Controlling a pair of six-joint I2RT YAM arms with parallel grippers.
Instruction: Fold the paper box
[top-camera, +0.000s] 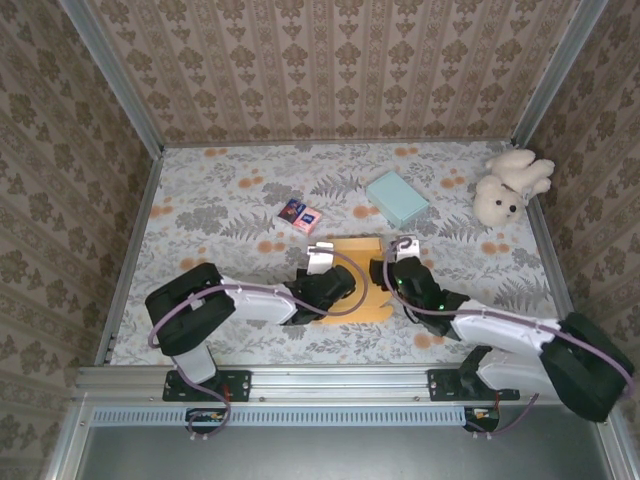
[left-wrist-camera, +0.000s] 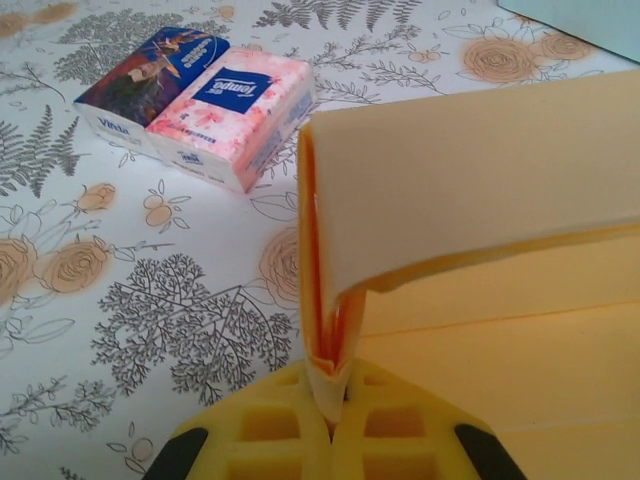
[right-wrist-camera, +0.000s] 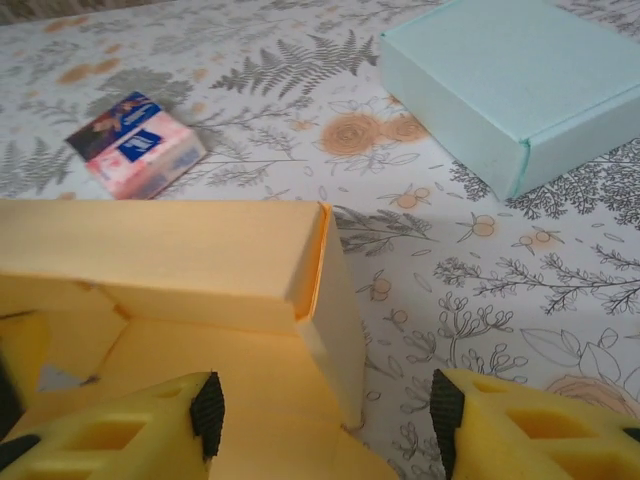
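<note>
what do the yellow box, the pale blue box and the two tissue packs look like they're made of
Yellow box: thin card or stiff paper with a matte finish. The folded walls show thin cut edges and crisp creases.
Pale blue box: probably similar card, also matte, with sharp folded corners.
Tissue packs: likely a printed plastic film wrap, going by the slight sheen and soft rounded edges.
</note>
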